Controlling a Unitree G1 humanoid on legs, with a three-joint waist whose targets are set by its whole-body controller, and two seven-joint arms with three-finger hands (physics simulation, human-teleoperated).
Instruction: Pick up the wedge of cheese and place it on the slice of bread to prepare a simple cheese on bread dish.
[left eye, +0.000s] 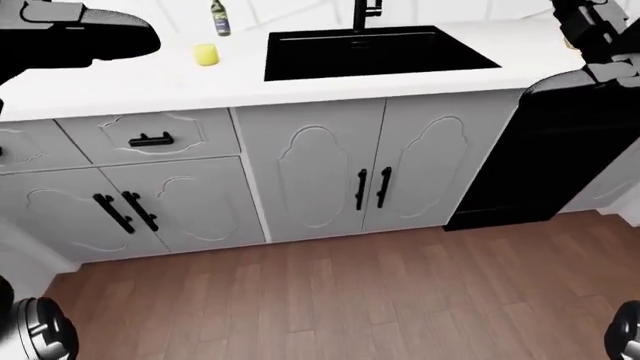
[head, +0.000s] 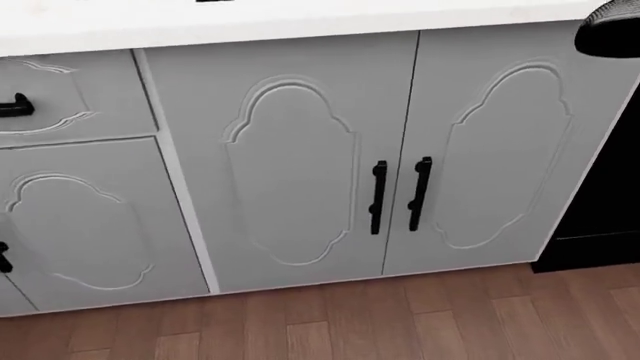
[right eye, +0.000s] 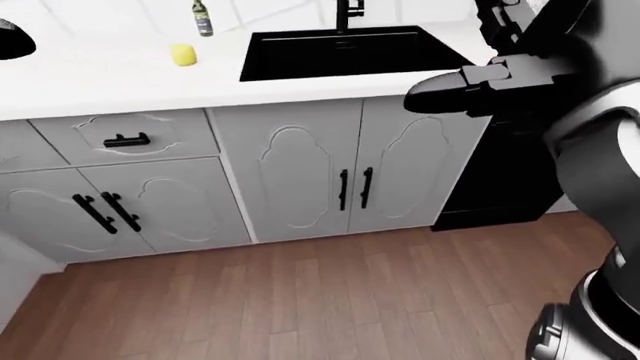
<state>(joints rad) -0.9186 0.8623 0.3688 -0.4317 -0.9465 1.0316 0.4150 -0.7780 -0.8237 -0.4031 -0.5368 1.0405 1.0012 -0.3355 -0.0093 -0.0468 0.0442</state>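
Neither a wedge of cheese nor a slice of bread can be made out for sure. A small yellow thing (left eye: 206, 54) lies on the white counter (left eye: 120, 86) left of the sink; what it is cannot be told. My left arm (left eye: 85, 37) crosses the top left of the left-eye view as a black shape, with its hand cut off by the picture's edge. My right hand (right eye: 503, 21) is raised at the top right, above its grey forearm (right eye: 470, 86). Its fingers are too dark to read, and nothing shows in them.
A black sink (left eye: 375, 51) with a tap is set in the counter, and a small bottle (left eye: 219, 18) stands beyond the yellow thing. Grey cabinet doors (head: 290, 169) and a drawer (left eye: 150, 137) run below. A black oven (left eye: 540, 161) stands at right. Wood floor (left eye: 330, 300) lies below.
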